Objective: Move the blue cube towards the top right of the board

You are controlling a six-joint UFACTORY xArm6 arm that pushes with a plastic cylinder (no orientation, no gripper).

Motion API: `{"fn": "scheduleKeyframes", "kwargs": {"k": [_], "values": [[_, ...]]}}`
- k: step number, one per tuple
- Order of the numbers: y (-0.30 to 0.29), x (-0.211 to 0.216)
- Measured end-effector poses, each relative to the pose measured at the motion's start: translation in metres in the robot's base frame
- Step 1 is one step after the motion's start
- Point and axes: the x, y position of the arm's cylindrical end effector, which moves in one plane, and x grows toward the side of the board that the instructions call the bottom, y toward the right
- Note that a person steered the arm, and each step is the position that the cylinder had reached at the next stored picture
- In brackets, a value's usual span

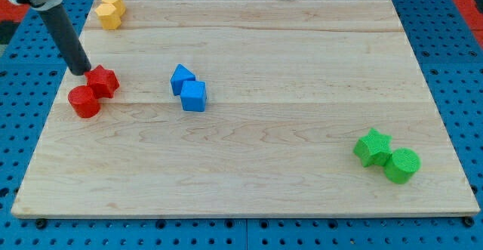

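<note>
The blue cube (pixel 193 96) lies left of the board's middle, touching a second blue block (pixel 181 78) with a pointed top just above and left of it. My tip (pixel 80 72) is at the board's left side, far left of the blue cube, touching the upper left of the red star block (pixel 102 81).
A red cylinder (pixel 84 102) sits below and left of the red star. Two yellow blocks (pixel 110 10) lie at the top left corner. A green star (pixel 372 146) and a green cylinder (pixel 401 165) lie at the bottom right. The wooden board (pixel 302 54) rests on a blue pegboard.
</note>
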Motion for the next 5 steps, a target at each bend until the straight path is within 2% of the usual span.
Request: {"fn": "scheduleKeyframes", "kwargs": {"k": [1,2,3,5], "values": [[0.042,-0.039],[0.094,-0.042],[0.112,-0.023],[0.112,0.022]]}}
